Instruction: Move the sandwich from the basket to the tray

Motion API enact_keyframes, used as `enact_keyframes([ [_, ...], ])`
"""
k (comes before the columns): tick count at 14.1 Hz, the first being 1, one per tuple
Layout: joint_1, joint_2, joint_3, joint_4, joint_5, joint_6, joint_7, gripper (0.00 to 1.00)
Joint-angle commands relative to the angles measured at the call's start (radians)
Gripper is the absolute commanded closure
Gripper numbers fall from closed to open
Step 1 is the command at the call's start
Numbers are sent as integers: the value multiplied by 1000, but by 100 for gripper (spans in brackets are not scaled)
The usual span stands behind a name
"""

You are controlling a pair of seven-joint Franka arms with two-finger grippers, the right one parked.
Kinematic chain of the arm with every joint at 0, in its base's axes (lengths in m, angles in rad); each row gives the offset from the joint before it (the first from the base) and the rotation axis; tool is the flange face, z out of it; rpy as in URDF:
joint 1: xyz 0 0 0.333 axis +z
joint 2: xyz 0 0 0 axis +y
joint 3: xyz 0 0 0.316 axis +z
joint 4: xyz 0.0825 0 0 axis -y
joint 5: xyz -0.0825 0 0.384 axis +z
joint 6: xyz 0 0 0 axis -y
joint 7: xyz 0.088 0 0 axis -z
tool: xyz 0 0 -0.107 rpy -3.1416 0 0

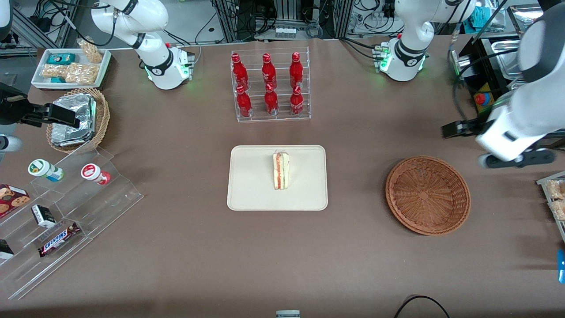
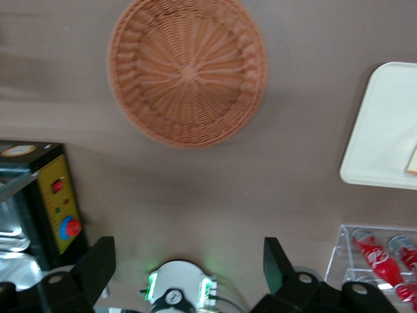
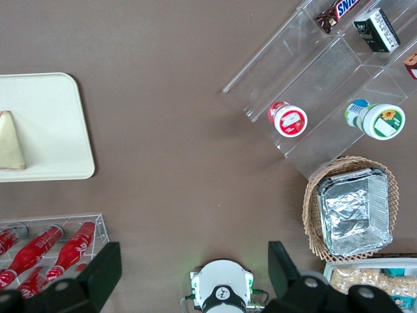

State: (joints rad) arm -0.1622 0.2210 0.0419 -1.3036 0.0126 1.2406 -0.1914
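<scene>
The sandwich point(image 1: 281, 170) is seen lying on the tray point(image 1: 251, 190) — well apart from the gripper point(image 2: 189, 267). The gripper is held above the table near the basket point(image 1: 427, 194), fingers point(image 2: 98, 264) spread wide — nothing gripped.

Table point(image 1: 176, 247): plain brown. Tray point(image 1: 251, 185): cream-beige. Sandwich point(image 1: 280, 170): white bread, red-orange and pale green layers. Basket point(image 1: 427, 194): reddish-brown woven wicker. Bottles point(image 1: 269, 84), upper centre of the front view: red. Hand point(image 2: 189, 268): black fingers, spread wide.
</scene>
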Motion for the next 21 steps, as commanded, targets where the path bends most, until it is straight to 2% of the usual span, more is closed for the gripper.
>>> enact_keyframes([
  [1, 6, -43, 1, -26, 12, -9, 15, 0],
  [5, 3, -38, -2, -6, 4, 3, 1, 0],
  [10, 3, -97, -2, -26, -5, -35, 4, 0],
  [12, 4, -110, -2, -46, 6, -47, 16, 0],
  [16, 9, -210, 1, -187, 0, 56, 26, 0],
  [21, 10, -215, 0, -184, -6, 60, 18, 0],
])
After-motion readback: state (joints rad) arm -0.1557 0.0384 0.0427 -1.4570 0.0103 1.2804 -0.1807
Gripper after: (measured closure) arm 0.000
